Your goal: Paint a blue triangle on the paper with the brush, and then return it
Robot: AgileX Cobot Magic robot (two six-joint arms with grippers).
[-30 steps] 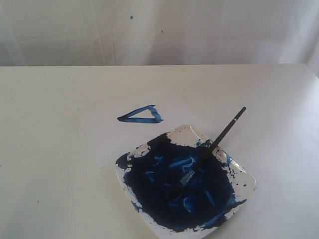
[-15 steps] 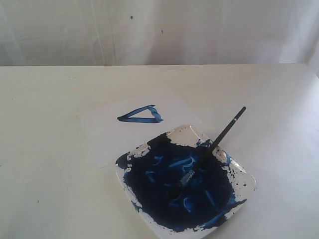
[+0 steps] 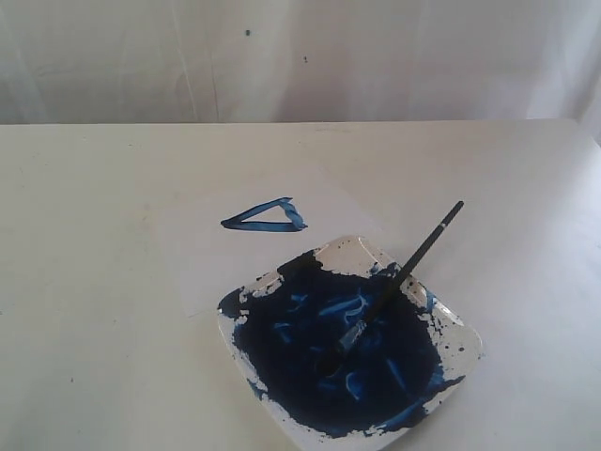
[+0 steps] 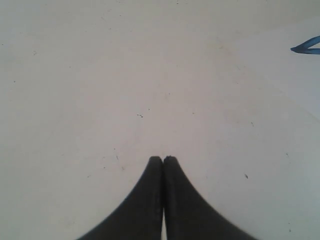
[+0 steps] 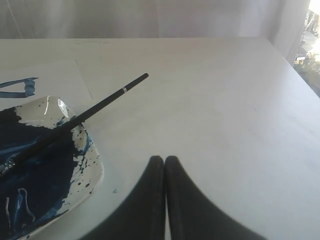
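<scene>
The blue triangle (image 3: 266, 216) is painted on the paper (image 3: 244, 254), whose near part lies under the plate. One corner of the blue triangle (image 4: 307, 46) also shows in the left wrist view. The brush (image 3: 399, 278) lies across the white plate (image 3: 460, 348), its bristles in the dark blue paint and its black handle sticking out over the far right rim. In the right wrist view the brush (image 5: 100, 106) slants over the plate (image 5: 92, 175). My left gripper (image 4: 163, 159) is shut and empty over bare table. My right gripper (image 5: 164, 159) is shut and empty beside the plate. Neither arm appears in the exterior view.
A pale curtain (image 3: 300, 56) hangs behind the table's far edge. The table's right edge (image 5: 292, 70) runs close to a bright window area. White tabletop (image 3: 84, 282) stretches left of the paper.
</scene>
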